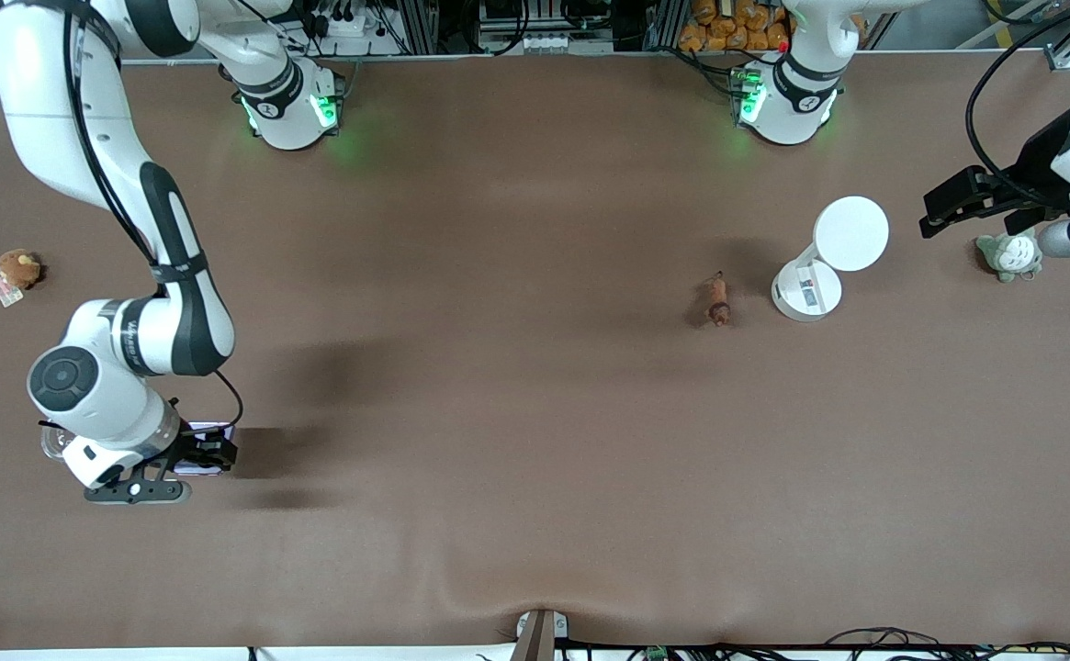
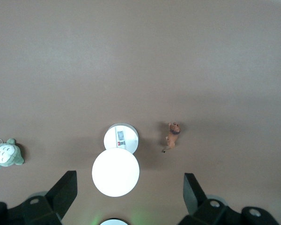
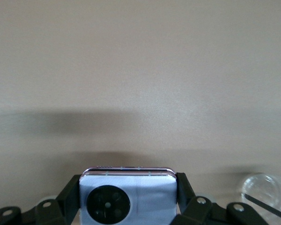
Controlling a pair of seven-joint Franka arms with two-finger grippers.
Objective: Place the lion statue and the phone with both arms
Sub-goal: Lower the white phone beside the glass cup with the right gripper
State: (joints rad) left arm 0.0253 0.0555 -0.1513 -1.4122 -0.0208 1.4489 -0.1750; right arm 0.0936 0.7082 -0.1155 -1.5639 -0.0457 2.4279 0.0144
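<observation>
The pale-lavender folded phone (image 3: 126,197), with a black camera circle on its face, sits between the fingers of my right gripper (image 3: 128,187). Both fingers press its sides. In the front view this gripper (image 1: 208,452) is low over the table at the right arm's end, and only an edge of the phone (image 1: 213,428) shows. The small reddish-brown lion statue (image 1: 718,303) lies on the table beside the white stand; it also shows in the left wrist view (image 2: 172,136). My left gripper (image 1: 943,213) is open and empty, held high over the left arm's end; in its wrist view (image 2: 129,178) it is above the stand.
A white round-topped stand (image 1: 851,234) (image 2: 115,172) stands next to the lion. A grey-green plush (image 1: 1009,254) (image 2: 4,153) lies under the left arm. A brown plush with a tag (image 1: 17,268) lies beside the right arm. A clear glass object (image 3: 262,190) sits beside the right gripper.
</observation>
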